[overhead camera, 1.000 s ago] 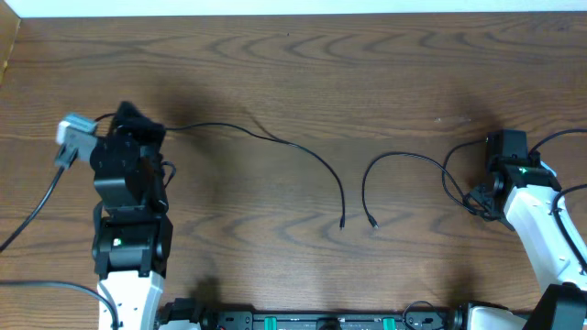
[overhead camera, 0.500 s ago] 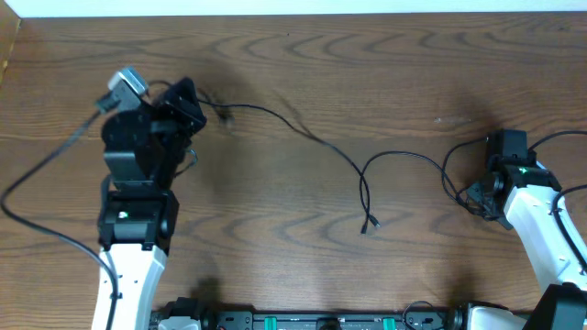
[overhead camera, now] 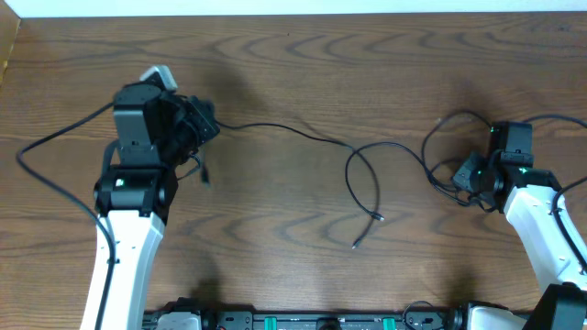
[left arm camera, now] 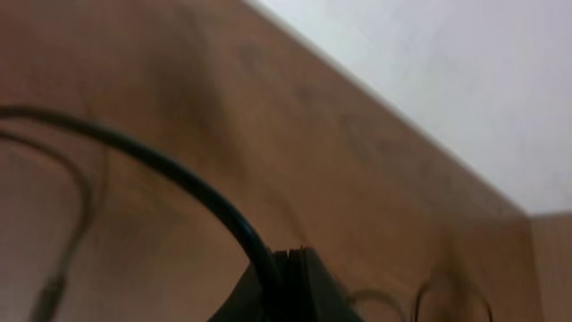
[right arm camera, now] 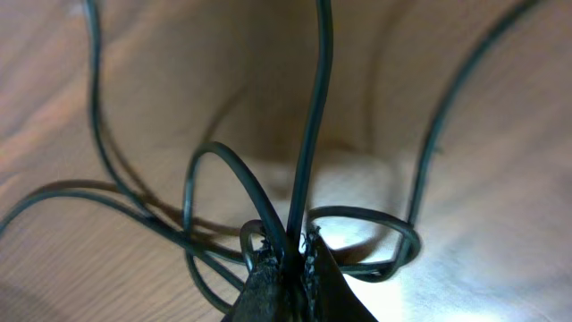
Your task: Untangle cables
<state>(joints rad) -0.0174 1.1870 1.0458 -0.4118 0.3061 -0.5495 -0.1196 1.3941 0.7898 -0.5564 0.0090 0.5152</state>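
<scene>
Two cables (overhead camera: 312, 137) lie on the table (overhead camera: 385, 64). They are thin, black, round cords with a smooth, faintly glossy skin. One runs from the left pincer (overhead camera: 207, 128) towards the right in a shallow wave. The other leaves the right pincer (overhead camera: 461, 174) in loose loops and arcs away to the left. Between the two pincers they cross and curl into an open loop. Two small plug ends (overhead camera: 379, 216) lie apart on the near side of that loop; which cord each belongs to cannot be told.

The left pincer (left arm camera: 290, 268) is closed tight on a cable (left arm camera: 179, 174), which rises out of the tips and bends off to the right. The right pincer (right arm camera: 288, 261) is also pinched closed, with one strand (right arm camera: 313, 116) standing straight up from its tips. Several rounded coils (right arm camera: 214, 192) bunch just around it, overlapping one another.

The table is brown wood-grain with dark, swirling figure. Beyond its far edge runs a plain white surface (left arm camera: 447, 80). The arms have black joints and white shells, and a small green light (overhead camera: 524, 170) shows just behind the right pincer.
</scene>
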